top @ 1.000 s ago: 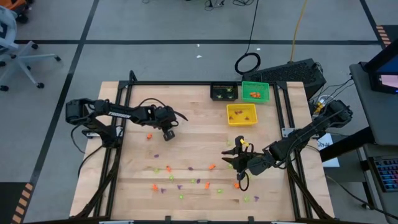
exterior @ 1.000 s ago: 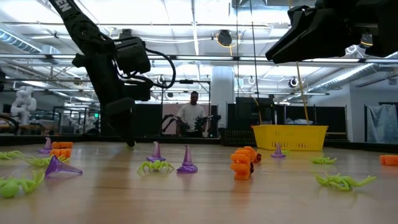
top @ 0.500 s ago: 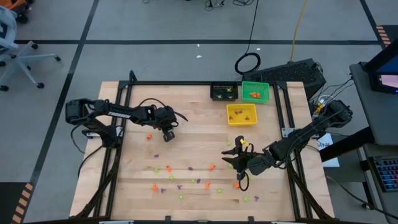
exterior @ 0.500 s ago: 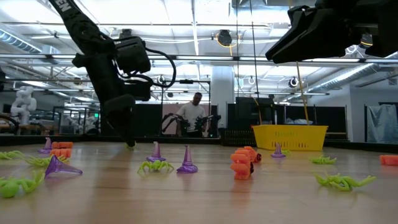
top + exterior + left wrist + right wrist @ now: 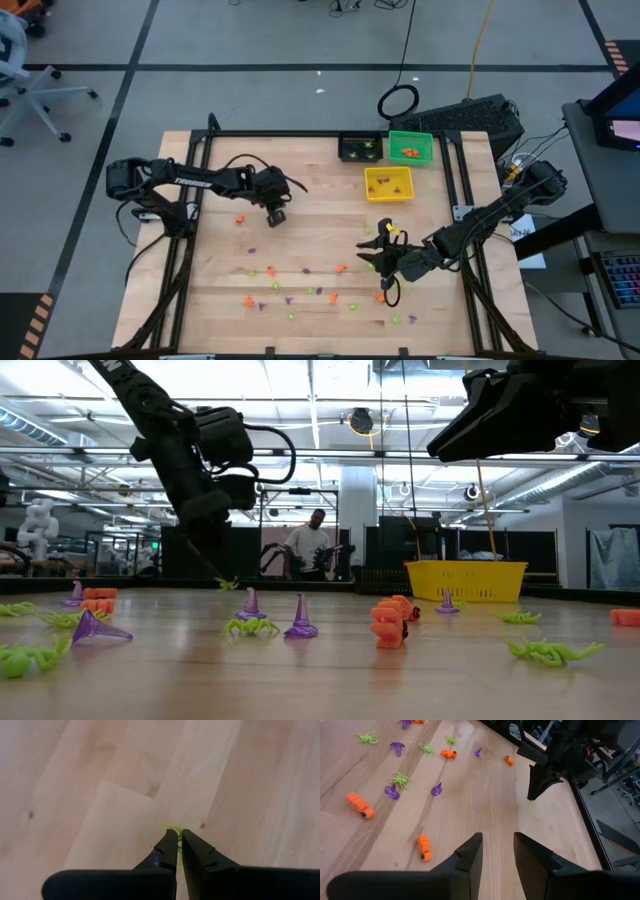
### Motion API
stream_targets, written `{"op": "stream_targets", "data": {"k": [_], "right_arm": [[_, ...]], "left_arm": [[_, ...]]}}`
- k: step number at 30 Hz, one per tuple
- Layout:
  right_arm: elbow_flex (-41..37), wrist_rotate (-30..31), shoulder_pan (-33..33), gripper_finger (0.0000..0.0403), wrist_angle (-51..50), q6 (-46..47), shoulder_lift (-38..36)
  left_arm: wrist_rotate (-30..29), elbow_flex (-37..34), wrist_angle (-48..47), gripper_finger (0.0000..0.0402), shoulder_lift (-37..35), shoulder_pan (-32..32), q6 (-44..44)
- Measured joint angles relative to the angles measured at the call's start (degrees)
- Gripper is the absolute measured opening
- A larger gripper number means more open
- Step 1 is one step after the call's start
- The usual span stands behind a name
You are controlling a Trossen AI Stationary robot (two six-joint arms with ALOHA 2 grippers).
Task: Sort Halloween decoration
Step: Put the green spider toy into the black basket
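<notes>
Mid-pick, by the look of it: pinched at the very tips of the left gripper, jaws closed tight on it, one light-green spider, low over bare wood at the left-centre of the table; already lifted clear of the surface. Next, probably: raise it, carry it across toward the far-right corner, and drop it into the matching bin, which calls for a steady hold, since only a leg or two seems caught and could slip free on the way to a bin. Hard to say which bin fits; apparently light-green specks in the black bin and orange ones in the green bin, contents otherwise too small to read. Waiting over the right-centre of the table: the right gripper, jaws part-way apart, holding nothing. Counted: two arms; three bins, the third being the yellow bin, nearer than the other two; one spider in the grip. Scattered across the near half of the table, loose trinkets, roughly eighteen in the high view, about six each of orange, purple and light green, too tiny for a firm tally.
</notes>
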Motion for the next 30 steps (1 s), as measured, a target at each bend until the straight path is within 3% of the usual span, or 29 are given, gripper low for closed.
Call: {"op": "stream_targets", "data": {"k": [25, 30], "right_arm": [[0.00, -0.01, 0.00, 0.0095, 0.02, 0.00, -0.01], [0.00, -0.01, 0.00, 0.0095, 0.02, 0.00, -0.02]], "left_arm": [[-1.12, 0.07, -2.52, 0.0000, -0.07, 0.00, 2.56], [-1.41, 0.07, -6.71, 0.0003, -0.07, -2.69, 3.89]]}}
